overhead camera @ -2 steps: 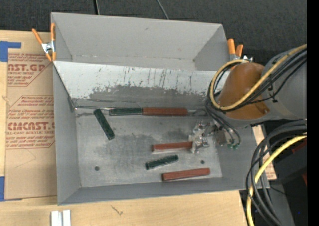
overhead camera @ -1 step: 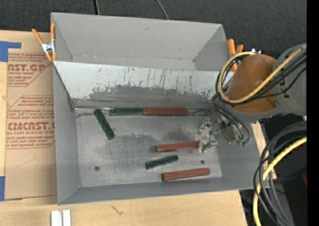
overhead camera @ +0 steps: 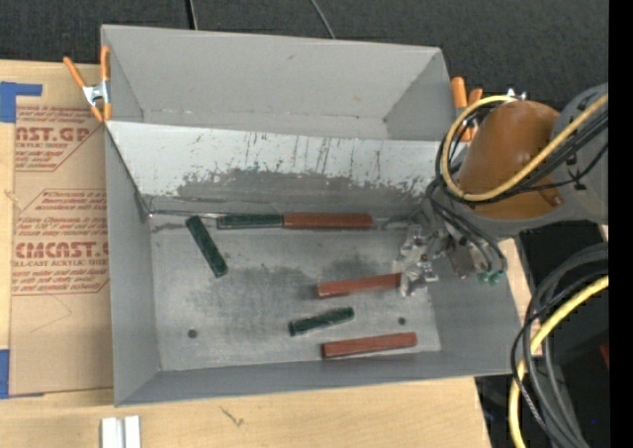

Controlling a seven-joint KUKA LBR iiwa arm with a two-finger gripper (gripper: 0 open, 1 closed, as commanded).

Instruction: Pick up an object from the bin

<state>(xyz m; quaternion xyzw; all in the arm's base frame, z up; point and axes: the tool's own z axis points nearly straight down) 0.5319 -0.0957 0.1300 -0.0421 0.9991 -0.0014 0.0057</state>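
My gripper point(overhead camera: 415, 273) is low at the right side of the bin floor, its metal fingers right at the right end of a red-brown stick point(overhead camera: 358, 287) that lies flat in the middle right. Whether the fingers are round that end I cannot tell. Below it lies a dark green stick point(overhead camera: 321, 321), and nearer the front another red-brown stick point(overhead camera: 368, 345).
Along the back of the floor lie a long dark green stick point(overhead camera: 249, 223) and a red-brown stick point(overhead camera: 328, 223) end to end. A short dark green stick point(overhead camera: 207, 245) lies aslant at the left. The arm with its orange cover and cables hangs over the right wall.
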